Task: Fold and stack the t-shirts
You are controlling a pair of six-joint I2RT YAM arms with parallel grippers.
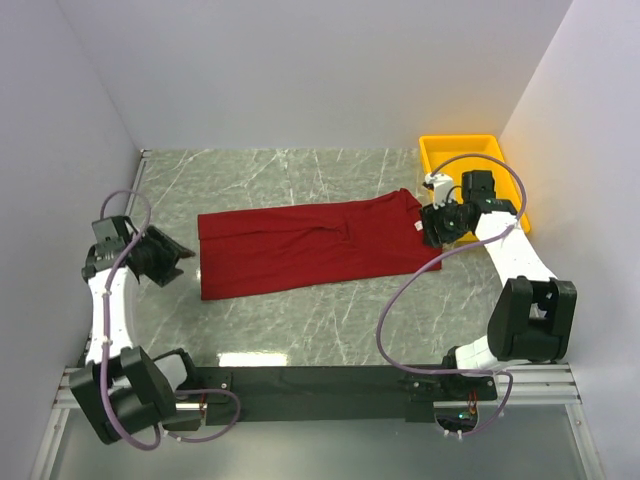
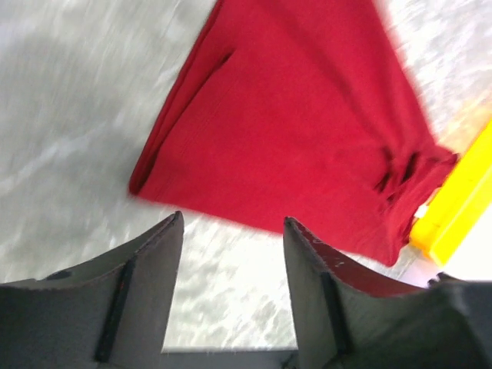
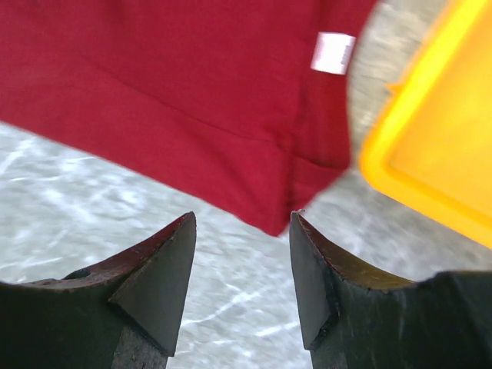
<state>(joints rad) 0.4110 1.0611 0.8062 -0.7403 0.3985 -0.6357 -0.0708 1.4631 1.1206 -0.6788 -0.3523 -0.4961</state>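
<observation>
1. Red t-shirt [image 1: 305, 245] lay in a long folded strip on the grey stone-look table [image 1: 300, 170], collar end near the yellow tray [image 1: 432, 160].
2. Left gripper [image 2: 233, 223] and right gripper [image 3: 242, 219] had fingers apart and empty, one off each end.
3. Risk I saw: a pinch catching one layer would skew the fold.
4. White collar tag [image 3: 333, 53] showed nothing legible.

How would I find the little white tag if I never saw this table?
Start at the grey marbled table and find the dark red cloth t-shirt lying across its middle. Follow it to the end nearest the yellow plastic tray. The small white rectangular tag sits there at the collar, the only white patch on the red cloth.
</observation>
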